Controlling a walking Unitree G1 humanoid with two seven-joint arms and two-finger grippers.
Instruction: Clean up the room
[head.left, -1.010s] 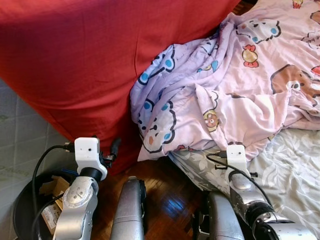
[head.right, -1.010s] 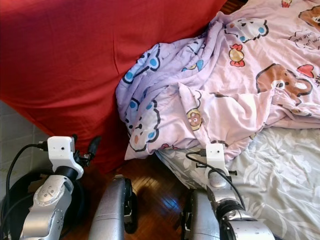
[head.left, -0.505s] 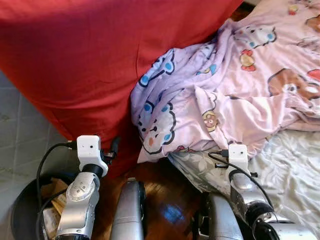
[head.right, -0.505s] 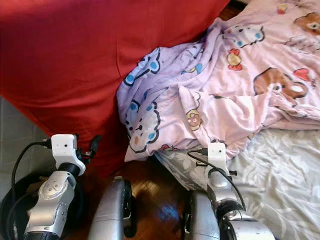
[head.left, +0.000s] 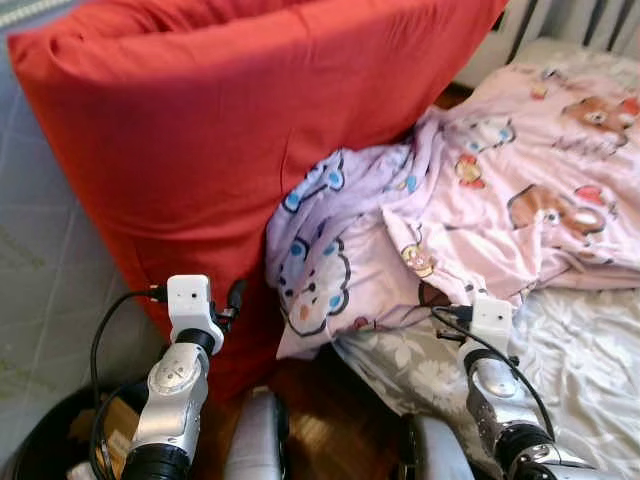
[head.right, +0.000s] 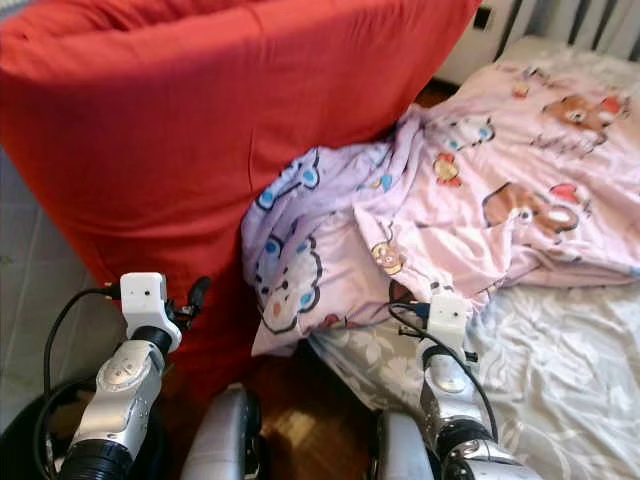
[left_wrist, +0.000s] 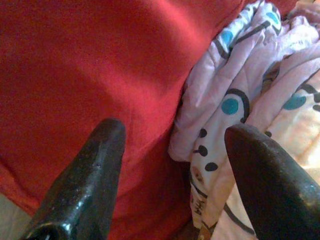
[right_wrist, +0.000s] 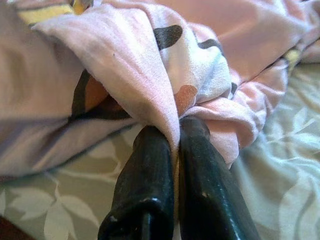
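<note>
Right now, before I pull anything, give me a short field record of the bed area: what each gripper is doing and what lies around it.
right gripper: shut on a fold of the pink cartoon-print blanket, at its lower edge
left gripper: open, holding nothing, facing the gap between cushion and blanket
big red fabric cushion: upright, leaning at the bed's left side, blanket bunched against it
grey leaf-pattern bedsheet: under the blanket, bare near the right gripper
floor: wooden boards between the robot's legs

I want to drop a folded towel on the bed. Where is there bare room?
The grey floral sheet lies bare beyond the right gripper, which pinches the pink blanket. That blanket, bunched against the red cushion, crowds everything else.
</note>
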